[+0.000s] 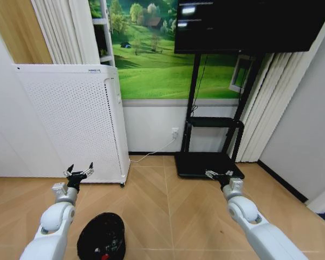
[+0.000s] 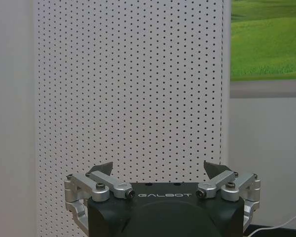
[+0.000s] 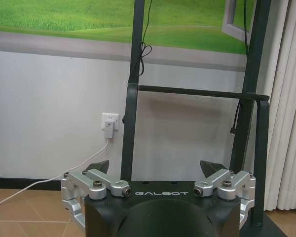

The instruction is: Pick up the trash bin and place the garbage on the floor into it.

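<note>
Trash bin (image 1: 101, 237) sits on the wooden floor (image 1: 168, 216) at the lower edge of my head view, in front of the white perforated appliance (image 1: 76, 119) and nearer to me than it; I can see its black bag lining and a small red-and-white scrap (image 1: 103, 256) lying inside, near the rim closest to me; my left claw (image 1: 79, 173) hangs above the floor between the bin and the appliance, pointed at the appliance's perforated front, its fingers (image 2: 101, 170) spread wide with nothing between them; my right claw (image 1: 219, 175) is well to the right of the bin, held out toward the black TV stand (image 1: 208, 157), its fingers (image 3: 99, 167) likewise parted and empty; a white cable (image 1: 154, 153) runs along the floor from the wall socket (image 1: 175, 132) toward the appliance.
</note>
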Robot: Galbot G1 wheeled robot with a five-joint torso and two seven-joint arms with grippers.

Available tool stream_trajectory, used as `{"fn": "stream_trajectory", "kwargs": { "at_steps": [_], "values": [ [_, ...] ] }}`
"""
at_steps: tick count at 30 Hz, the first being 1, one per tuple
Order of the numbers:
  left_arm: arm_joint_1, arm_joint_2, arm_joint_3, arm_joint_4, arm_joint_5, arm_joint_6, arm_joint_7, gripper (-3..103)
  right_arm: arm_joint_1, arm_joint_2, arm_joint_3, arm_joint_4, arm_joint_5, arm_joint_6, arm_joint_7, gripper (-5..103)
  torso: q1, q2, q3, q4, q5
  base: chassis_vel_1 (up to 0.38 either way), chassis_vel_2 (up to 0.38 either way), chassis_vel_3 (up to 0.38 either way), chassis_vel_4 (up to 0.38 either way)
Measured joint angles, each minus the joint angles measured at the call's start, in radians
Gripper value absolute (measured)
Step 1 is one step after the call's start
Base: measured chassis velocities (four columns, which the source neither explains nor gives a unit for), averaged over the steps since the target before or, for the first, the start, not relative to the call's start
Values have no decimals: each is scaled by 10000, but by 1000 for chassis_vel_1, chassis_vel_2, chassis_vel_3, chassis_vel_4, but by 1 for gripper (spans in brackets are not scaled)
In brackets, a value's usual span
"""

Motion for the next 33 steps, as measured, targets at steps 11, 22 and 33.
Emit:
{"fn": "stream_trajectory", "kwargs": {
  "at_steps": [11, 22, 33],
  "values": [
    [7, 1, -4, -10, 0, 1, 6, 100, 0, 0, 1, 0, 0, 0, 0, 100, 111, 510, 400, 0, 0, 0, 0, 0, 0],
    [8, 1, -4, -11, -1, 0, 7, 100, 0, 0, 1, 0, 0, 0, 0, 100, 220, 922, 701, 0, 0, 0, 0, 0, 0],
    [9, 1, -5, -11, -1, -3, 7, 100, 0, 0, 0, 0, 0, 0, 0, 100, 361, 1429, 1067, 0, 0, 0, 0, 0, 0]
  ]
}}
